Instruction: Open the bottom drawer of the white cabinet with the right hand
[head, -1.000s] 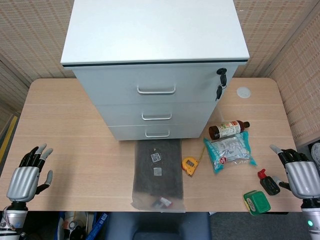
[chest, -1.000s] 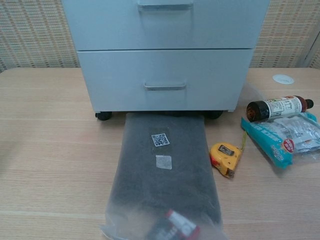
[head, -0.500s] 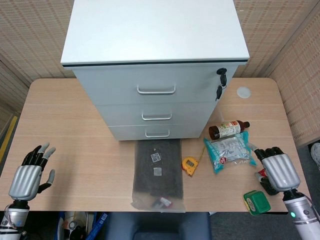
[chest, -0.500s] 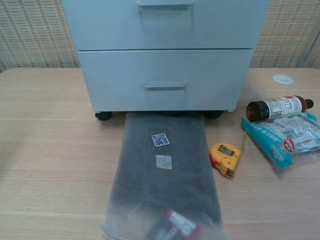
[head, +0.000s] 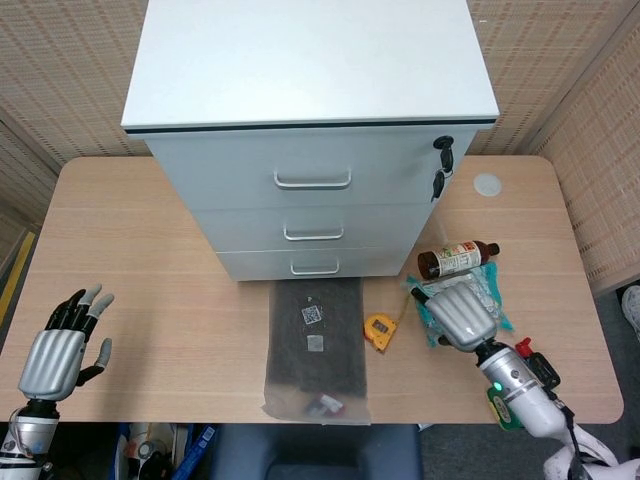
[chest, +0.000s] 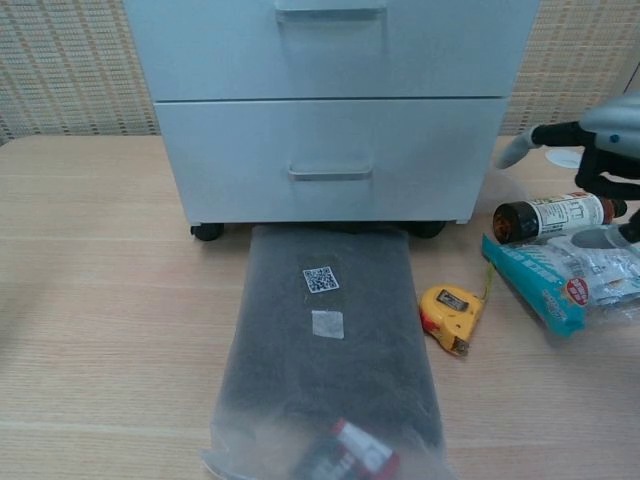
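Note:
The white cabinet (head: 310, 60) stands at the back middle of the table, all drawers closed. Its bottom drawer (head: 255, 266) carries a metal handle (head: 315, 268), also plain in the chest view as the handle (chest: 330, 173) on the low drawer (chest: 230, 160). My right hand (head: 462, 315) hovers over the blue snack bag (head: 494, 287), right of the cabinet, holding nothing. In the chest view the right hand (chest: 600, 135) enters at the right edge with one finger stretched toward the cabinet, well apart from the handle. My left hand (head: 62, 350) rests open at the front left.
A grey pouch in clear plastic (head: 318, 345) lies right in front of the bottom drawer. A yellow tape measure (head: 381, 331), a brown bottle (head: 457, 260), a small black bottle (head: 542, 367) and a white disc (head: 487, 184) lie to the right. Keys (head: 441, 165) hang from the cabinet's lock.
My right hand has moved from the table's front right edge leftward and forward, over the snack bag, and now shows in the chest view. The left hand has barely shifted.

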